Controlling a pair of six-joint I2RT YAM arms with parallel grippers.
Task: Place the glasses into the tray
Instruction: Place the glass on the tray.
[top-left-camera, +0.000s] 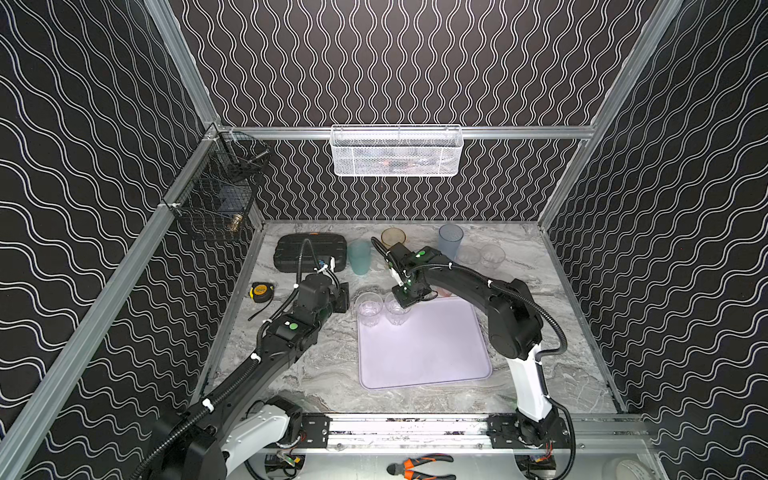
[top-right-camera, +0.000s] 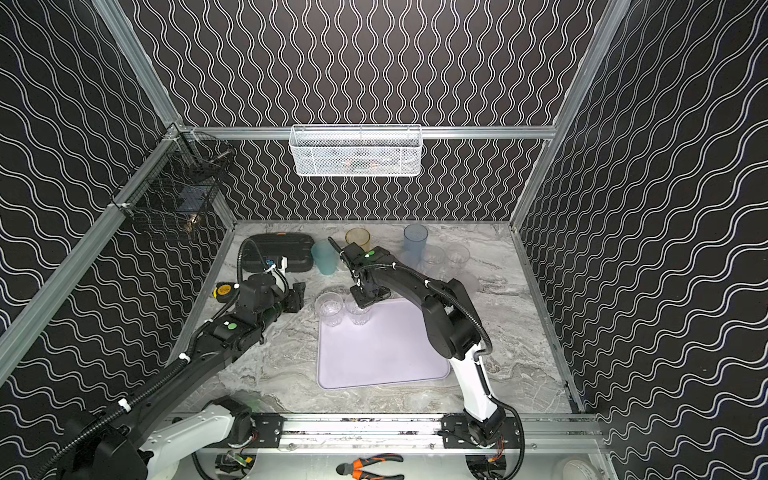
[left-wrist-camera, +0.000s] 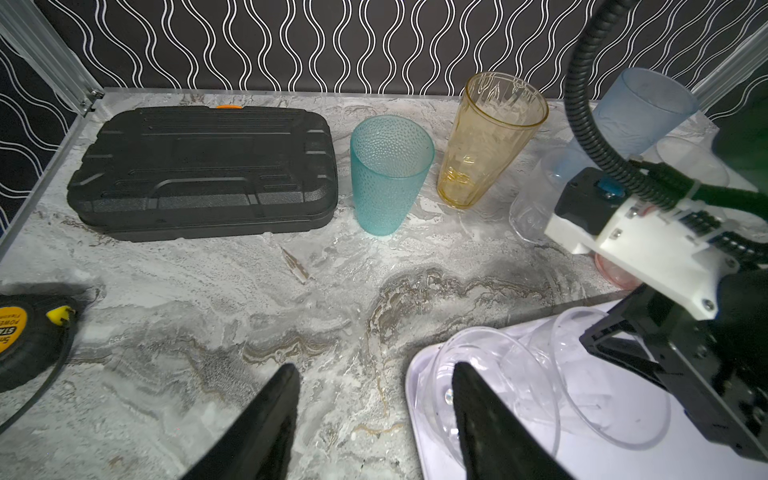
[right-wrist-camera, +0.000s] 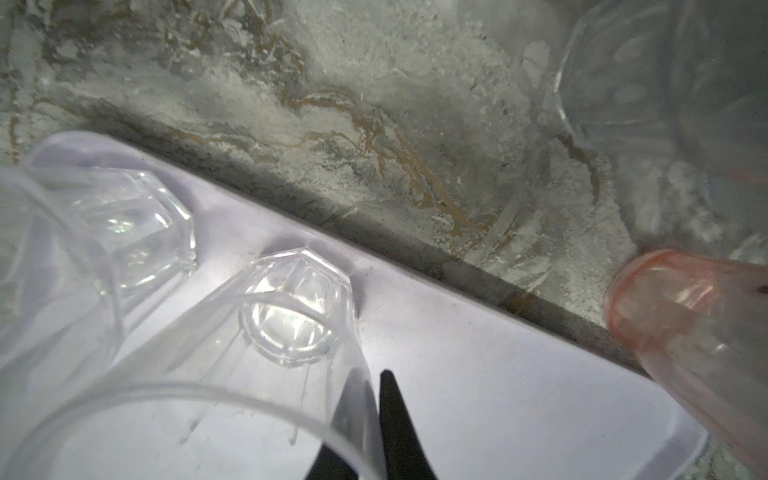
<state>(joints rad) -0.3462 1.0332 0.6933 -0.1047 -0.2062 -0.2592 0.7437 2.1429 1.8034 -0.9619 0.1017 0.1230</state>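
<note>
The lilac tray (top-left-camera: 424, 353) (top-right-camera: 382, 357) lies right of centre on the marble table. Two short clear glasses (top-left-camera: 369, 308) (top-left-camera: 397, 309) stand at its far left corner. My right gripper (top-left-camera: 402, 305) (right-wrist-camera: 376, 386) is shut on the wall of the right-hand one (right-wrist-camera: 291, 316), one finger inside and one outside. My left gripper (top-left-camera: 343, 297) (left-wrist-camera: 376, 368) is open and empty over the table just left of the tray. Teal (top-left-camera: 359, 257), amber (top-left-camera: 393, 237), blue (top-left-camera: 450, 241) and two clear glasses (top-left-camera: 492, 255) stand behind. A pink glass (right-wrist-camera: 685, 332) stands beside the tray's far edge.
A black ribbed case (top-left-camera: 309, 251) lies at the back left, with a yellow tape measure (top-left-camera: 261, 290) in front of it. A white wire basket (top-left-camera: 397, 151) hangs on the back wall and a black one (top-left-camera: 216, 199) on the left. Pliers (top-left-camera: 419, 465) lie below the front rail.
</note>
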